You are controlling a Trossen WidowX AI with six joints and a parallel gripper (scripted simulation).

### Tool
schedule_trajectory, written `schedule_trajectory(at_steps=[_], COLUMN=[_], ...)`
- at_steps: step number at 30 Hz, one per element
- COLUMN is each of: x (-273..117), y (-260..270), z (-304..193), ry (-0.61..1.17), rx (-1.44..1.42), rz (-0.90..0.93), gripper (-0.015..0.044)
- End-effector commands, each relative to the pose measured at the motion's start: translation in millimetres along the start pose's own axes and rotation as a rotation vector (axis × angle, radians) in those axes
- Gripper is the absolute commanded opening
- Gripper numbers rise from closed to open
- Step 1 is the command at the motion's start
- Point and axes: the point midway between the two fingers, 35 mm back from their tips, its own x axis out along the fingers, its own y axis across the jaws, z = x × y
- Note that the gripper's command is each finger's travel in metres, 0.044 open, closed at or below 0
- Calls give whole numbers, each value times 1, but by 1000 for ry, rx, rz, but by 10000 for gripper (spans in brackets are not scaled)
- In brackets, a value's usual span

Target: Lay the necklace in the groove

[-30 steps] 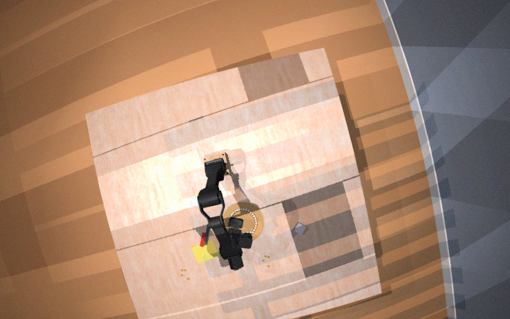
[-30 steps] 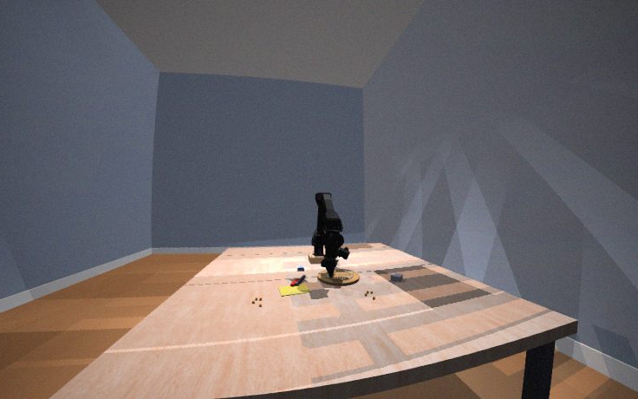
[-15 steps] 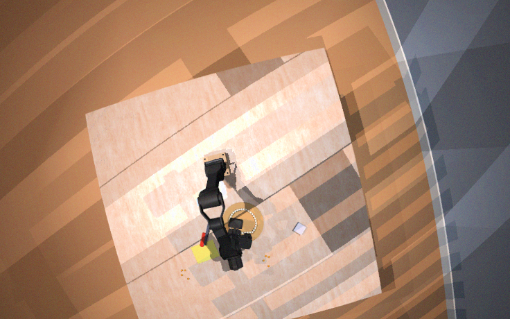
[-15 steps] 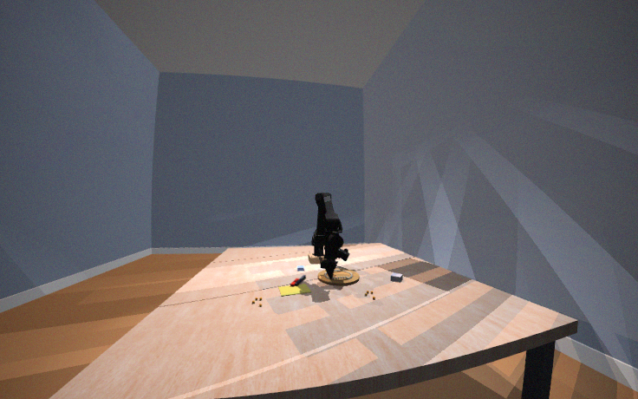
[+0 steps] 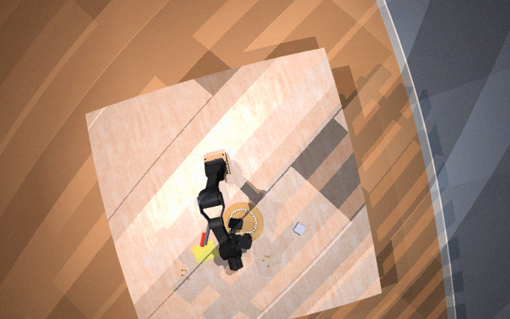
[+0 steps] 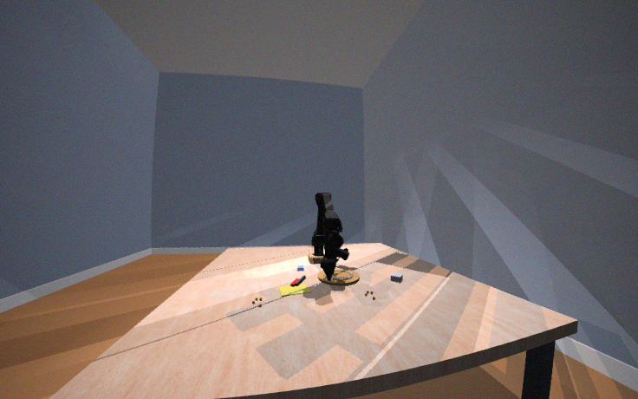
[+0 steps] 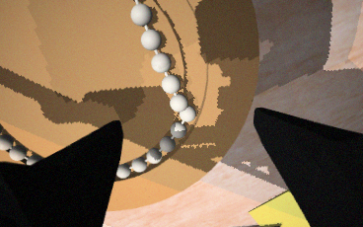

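The pearl bead necklace lies as a loop on the round bead board. In the wrist view, its upper right stretch runs straight, inward of the curved groove line. It bends sharply near two crowded beads between the fingers, then curves along the dark groove line toward the lower left. More beads lie at the left, partly hidden by a finger. My gripper is open and empty, low over the board's near edge, with beads between and below its spread fingertips. The arm hides part of the loop in the top view.
A yellow sheet lies beside the board, with a red-and-dark stick-like object near it. A grey-blue block stands right of the board, a small blue block behind left. Small orange beads lie in two groups.
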Motion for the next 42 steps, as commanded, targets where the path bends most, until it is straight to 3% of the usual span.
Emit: schedule_trajectory(at_steps=[1,19,26,31,42], x=[-1,-4,-34,-35,-27], y=[0,0,4,5,3], z=[0,0,11,11,12], ry=[1,2,1,1,-2], rx=[-1,-3,-375,-387,-380], rz=[0,0,0,0,-9], gripper=[440,440,256,125,120])
